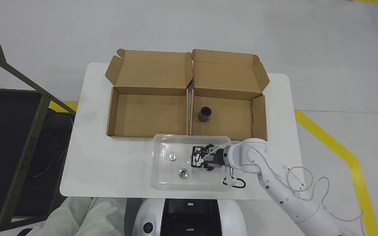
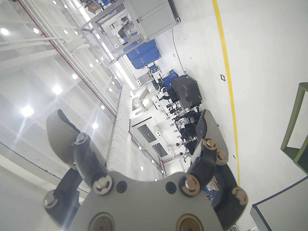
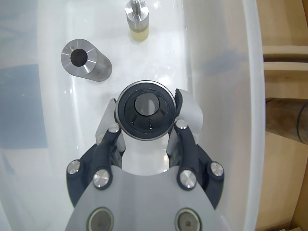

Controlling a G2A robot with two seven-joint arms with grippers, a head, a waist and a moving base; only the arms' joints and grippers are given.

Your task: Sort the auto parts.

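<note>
Fingers (image 3: 192,111) of the right gripper (image 3: 145,108) are closing on a black linear bearing (image 3: 145,118), one plate at each side of its metal-rimmed body, open bore facing the wrist camera. Whether the bearing is resting on the floor of the clear plastic tray (image 3: 240,97) or is raised a bit off it can't really be told. From the top, the gripper (image 1: 201,157) and bearing are seen right of the tray's middle, inside its walls.

Two more parts are left loose in the tray. A steel sleeve (image 3: 86,61) with a dark bore is stood close to the tray's near edge, left of the middle (image 1: 183,173). A stepped steel pin (image 3: 137,17) on a yellowish base is stood upright toward the tray's left end (image 1: 171,157). The two are kept apart from each other and from the bearing.

The tray (image 1: 158,171) is set at the near edge of the white table (image 1: 88,147). Two open cardboard boxes are lined up side by side toward the far edge, touching. The left box (image 1: 147,115) is bare inside; in the right box (image 1: 233,118) a dark cylindrical bushing (image 1: 205,113) is parked by its left wall.

The left gripper (image 2: 131,121) is pointed level out into the hall, its fingers (image 2: 60,133) spread wide with nothing held.
</note>
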